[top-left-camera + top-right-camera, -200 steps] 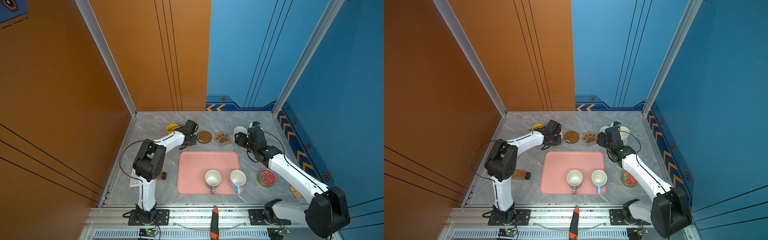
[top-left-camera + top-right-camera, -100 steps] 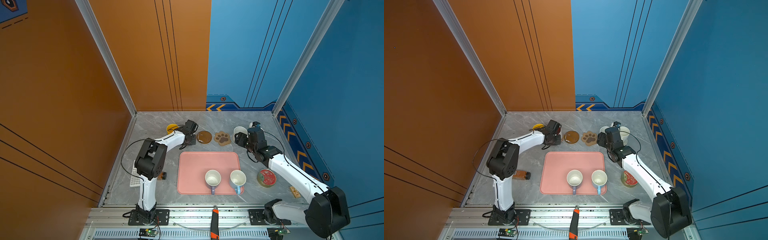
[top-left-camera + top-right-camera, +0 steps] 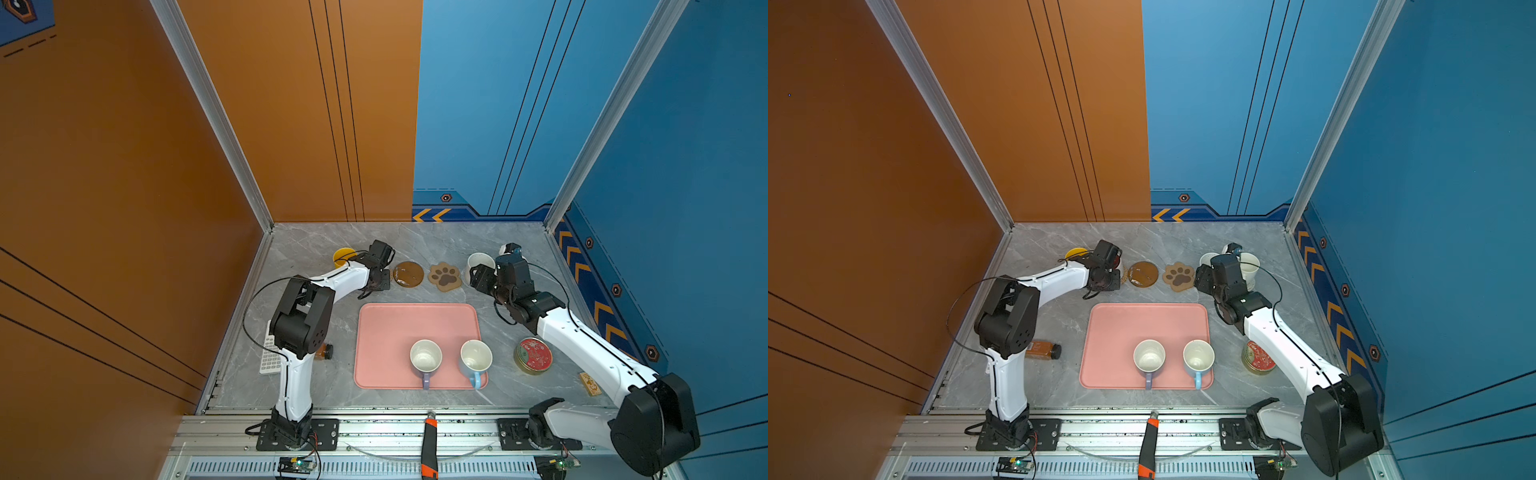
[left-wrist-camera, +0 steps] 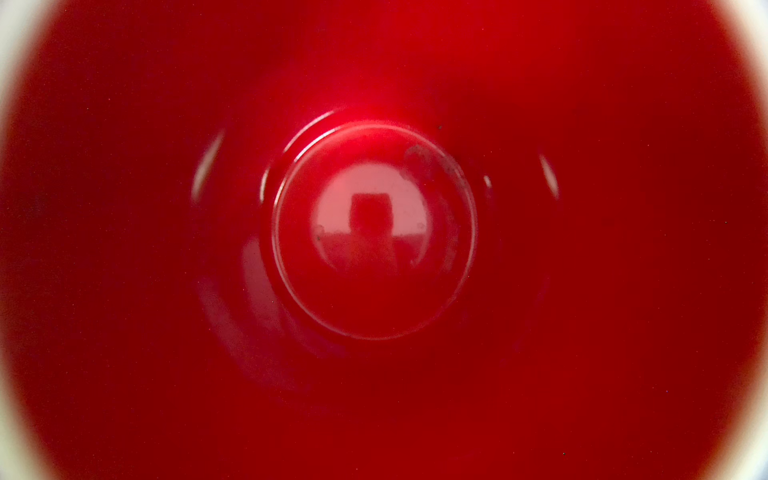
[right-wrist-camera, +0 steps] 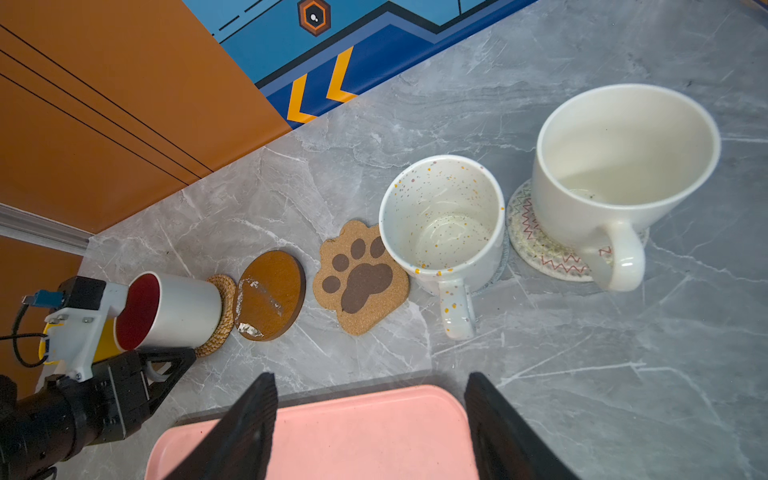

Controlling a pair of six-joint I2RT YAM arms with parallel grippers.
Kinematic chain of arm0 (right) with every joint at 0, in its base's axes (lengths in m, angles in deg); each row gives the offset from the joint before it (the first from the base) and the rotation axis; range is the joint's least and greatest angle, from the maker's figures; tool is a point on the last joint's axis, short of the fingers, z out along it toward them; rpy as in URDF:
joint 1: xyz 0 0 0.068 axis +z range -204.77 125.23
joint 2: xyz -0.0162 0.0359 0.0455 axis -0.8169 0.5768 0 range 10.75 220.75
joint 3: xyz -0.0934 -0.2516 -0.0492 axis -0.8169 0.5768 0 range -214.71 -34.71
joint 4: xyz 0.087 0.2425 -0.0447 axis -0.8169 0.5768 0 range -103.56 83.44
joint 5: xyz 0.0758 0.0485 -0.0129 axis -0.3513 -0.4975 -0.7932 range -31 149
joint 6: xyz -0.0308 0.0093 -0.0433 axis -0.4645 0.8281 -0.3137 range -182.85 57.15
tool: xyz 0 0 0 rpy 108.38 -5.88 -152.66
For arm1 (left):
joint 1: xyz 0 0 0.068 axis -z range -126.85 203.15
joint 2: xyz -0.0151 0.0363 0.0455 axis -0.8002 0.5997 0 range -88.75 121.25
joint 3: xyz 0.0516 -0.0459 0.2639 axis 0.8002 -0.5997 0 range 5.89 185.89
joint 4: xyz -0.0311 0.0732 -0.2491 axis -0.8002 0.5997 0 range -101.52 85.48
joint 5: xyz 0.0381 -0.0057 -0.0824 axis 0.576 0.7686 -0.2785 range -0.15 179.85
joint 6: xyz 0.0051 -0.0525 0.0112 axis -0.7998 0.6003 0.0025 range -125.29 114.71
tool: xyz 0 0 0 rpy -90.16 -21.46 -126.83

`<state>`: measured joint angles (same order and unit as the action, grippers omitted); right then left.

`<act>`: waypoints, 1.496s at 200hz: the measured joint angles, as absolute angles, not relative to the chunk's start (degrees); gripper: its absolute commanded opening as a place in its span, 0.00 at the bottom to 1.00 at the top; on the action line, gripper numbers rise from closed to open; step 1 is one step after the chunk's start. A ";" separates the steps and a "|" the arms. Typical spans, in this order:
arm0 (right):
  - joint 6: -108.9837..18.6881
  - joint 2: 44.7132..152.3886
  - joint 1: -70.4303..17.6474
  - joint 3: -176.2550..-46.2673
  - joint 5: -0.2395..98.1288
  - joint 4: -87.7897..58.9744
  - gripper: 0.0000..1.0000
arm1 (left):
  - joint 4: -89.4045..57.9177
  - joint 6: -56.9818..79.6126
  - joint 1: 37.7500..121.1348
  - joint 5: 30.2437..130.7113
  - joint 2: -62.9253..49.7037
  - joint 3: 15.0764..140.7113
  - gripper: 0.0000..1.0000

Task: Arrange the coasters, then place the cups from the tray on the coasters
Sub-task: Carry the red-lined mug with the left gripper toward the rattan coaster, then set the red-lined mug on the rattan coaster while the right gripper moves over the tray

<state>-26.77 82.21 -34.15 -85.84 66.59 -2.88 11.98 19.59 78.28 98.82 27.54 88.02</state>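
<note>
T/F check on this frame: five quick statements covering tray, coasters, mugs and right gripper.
1. Two mugs stand on the pink tray. True: the lilac-handled mug and the blue-handled mug.
2. The paw coaster carries a mug. False: it is bare.
3. The right gripper is open and empty. True.
4. The speckled mug lies on its side. False: it stands upright next to the paw coaster.
5. The red-lined mug sits on the brown disc coaster. False: it is on the rattan coaster; the brown disc coaster is bare.
</note>
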 measured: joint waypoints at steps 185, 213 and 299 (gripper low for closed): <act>-26.77 82.21 -34.15 -85.84 66.48 -2.88 0.70 | 11.72 19.59 77.84 97.75 27.62 88.11 0.34; -26.77 82.21 -34.15 -85.84 66.48 -2.88 0.70 | 11.72 19.70 77.84 97.09 27.56 88.11 0.40; -26.77 82.21 -34.15 -85.84 66.48 -2.88 0.70 | 11.83 19.99 78.28 96.68 19.43 87.41 0.63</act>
